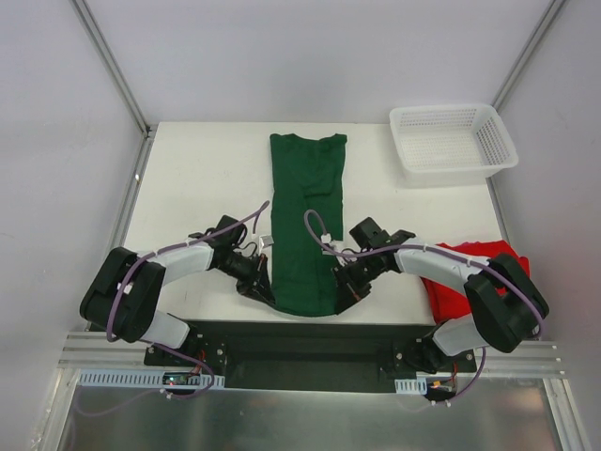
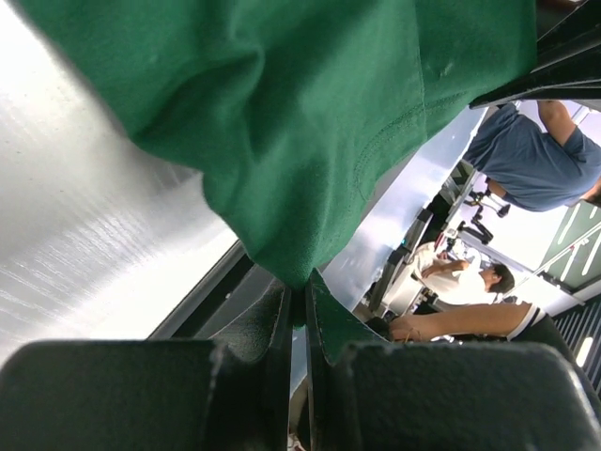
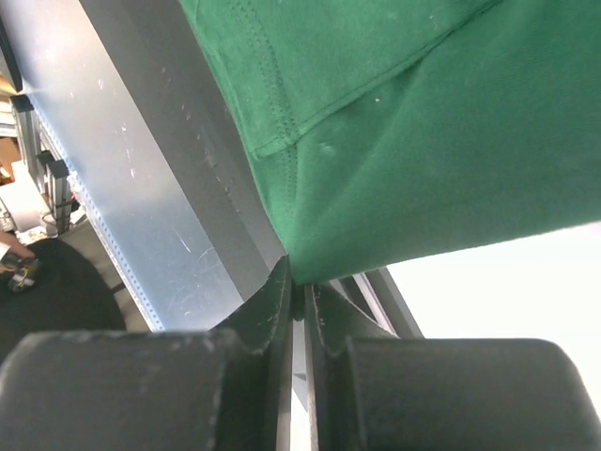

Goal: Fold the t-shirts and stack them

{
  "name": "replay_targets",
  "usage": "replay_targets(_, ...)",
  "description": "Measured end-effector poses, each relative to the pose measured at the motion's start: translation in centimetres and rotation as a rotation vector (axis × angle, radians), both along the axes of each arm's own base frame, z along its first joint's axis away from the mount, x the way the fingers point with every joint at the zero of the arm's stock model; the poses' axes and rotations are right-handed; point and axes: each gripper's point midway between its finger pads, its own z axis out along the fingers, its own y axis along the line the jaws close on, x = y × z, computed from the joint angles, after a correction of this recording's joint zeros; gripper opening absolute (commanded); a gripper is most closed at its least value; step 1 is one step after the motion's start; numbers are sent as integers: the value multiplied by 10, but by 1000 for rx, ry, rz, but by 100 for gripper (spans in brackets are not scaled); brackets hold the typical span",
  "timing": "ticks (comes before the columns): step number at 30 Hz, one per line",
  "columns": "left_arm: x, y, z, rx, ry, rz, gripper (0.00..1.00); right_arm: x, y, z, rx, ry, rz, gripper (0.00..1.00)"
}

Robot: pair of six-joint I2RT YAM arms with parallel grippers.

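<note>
The left gripper (image 1: 264,285) is pressed together on the near-left corner of the green shirt (image 1: 308,211), which lies in a narrow strip from close to the far edge to the near edge. The right gripper (image 1: 344,293) pinches its near-right corner. The red shirt (image 1: 451,296) lies at the table's near-right corner, and the basket (image 1: 455,167) at the far-right corner.

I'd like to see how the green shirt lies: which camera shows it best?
The top camera: nearly the whole green shirt shows, as a long strip. The wrist cameras show only corners, pinched by the left gripper and right gripper.
</note>
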Motion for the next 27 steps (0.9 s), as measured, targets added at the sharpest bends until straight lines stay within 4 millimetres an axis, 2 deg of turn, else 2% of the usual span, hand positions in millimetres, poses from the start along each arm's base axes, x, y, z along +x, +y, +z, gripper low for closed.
replay_targets(8,11,0,14,-14,-26,11,0,15,-3,17,20,-72,-22,1)
replay_targets(16,39,6,31,-28,-75,65,0,44,-5,34,42,-105,-102,1)
replay_targets(27,59,1,54,-50,-163,36,0,49,-6,44,45,-123,-93,1)
